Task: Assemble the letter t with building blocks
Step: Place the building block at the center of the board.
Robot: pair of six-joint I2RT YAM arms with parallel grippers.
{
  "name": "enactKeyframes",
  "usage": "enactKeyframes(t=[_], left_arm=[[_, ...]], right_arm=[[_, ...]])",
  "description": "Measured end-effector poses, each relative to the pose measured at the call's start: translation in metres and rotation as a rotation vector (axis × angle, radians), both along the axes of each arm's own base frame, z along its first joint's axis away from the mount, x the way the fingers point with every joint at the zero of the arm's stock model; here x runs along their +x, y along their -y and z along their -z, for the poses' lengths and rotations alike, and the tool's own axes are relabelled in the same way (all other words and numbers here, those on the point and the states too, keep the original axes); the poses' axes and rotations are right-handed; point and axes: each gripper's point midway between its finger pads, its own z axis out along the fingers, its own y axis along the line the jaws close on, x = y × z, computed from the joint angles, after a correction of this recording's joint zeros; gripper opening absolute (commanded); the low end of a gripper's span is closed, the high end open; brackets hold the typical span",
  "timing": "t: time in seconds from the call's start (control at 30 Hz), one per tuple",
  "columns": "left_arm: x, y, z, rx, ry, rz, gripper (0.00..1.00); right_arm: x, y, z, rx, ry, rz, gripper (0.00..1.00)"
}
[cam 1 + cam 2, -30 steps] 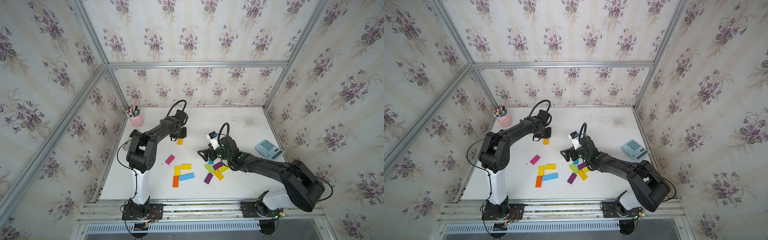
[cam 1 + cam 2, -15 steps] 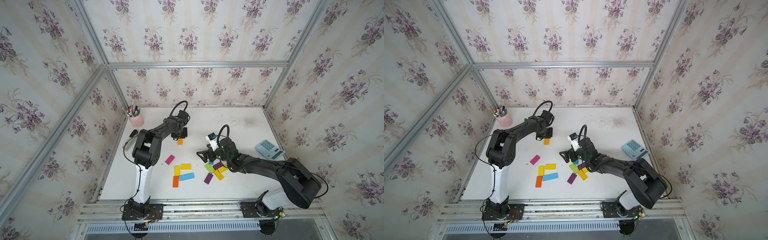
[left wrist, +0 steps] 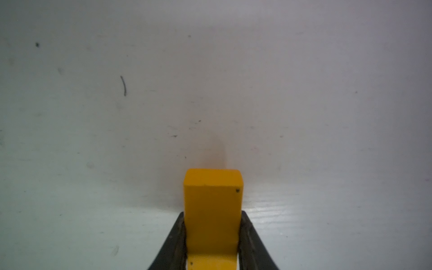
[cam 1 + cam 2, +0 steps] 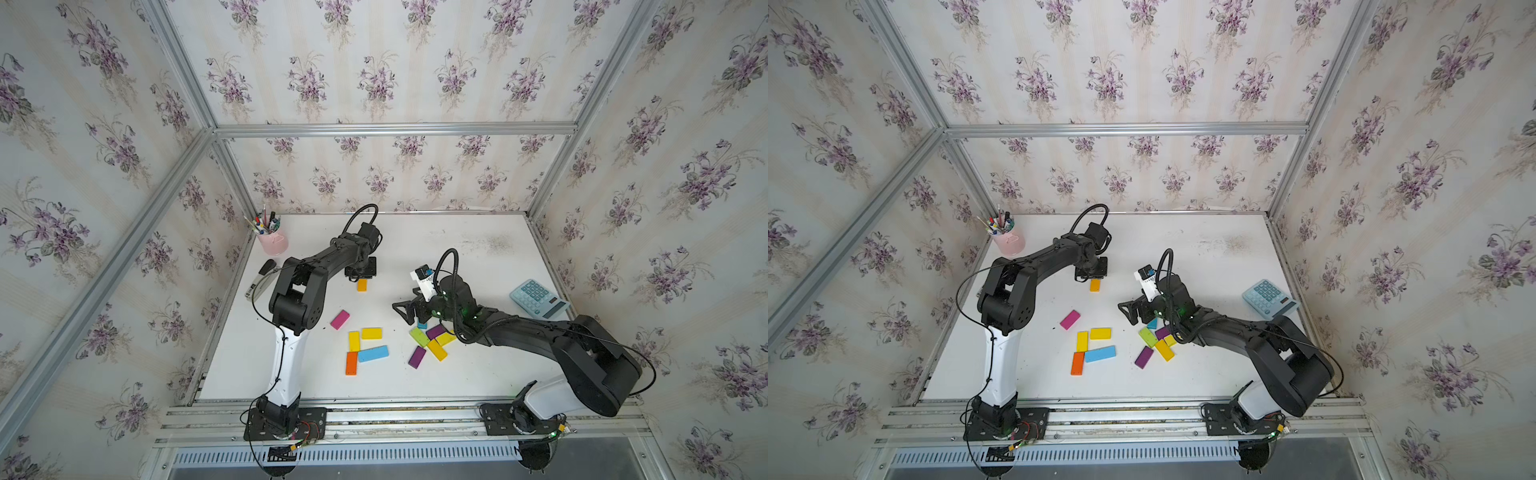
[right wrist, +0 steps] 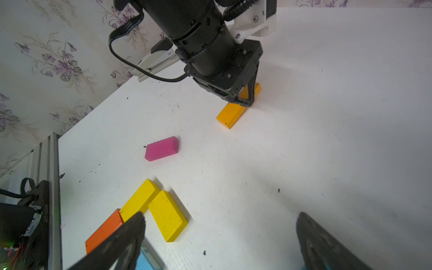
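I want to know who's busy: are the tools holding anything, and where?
The left tool pinches the amber block by its long sides; the right tool is open, empty.

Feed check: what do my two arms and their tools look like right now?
The left arm and right arm are black jointed links with a white lower segment and black base plates. The left tool and right tool have slim black tapered fingers. Each wrist carries a white camera bracket and a looping black cable.

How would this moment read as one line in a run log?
left gripper: shut on amber block | right gripper: open, empty, by block pile | task: unfinished
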Motion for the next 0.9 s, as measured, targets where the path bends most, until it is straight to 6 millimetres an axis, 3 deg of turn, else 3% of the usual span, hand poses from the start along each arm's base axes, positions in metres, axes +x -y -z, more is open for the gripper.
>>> enactKeyframes(t=[0.6,0.9], left_arm=[[0.0059,-0.0014,0.0032,0.022,-0.004,-0.009,0.27],[0.0064,-0.0027,0.006,0.032,-0.008,-0.011,0.36]], right_arm=[[-0.0006,-0.0016,-0.0018,0.0,0.004,-0.015,1.0],[-0.0013,-0.0014,-0.0009,-0.003,0.0,-0.017,1.0]])
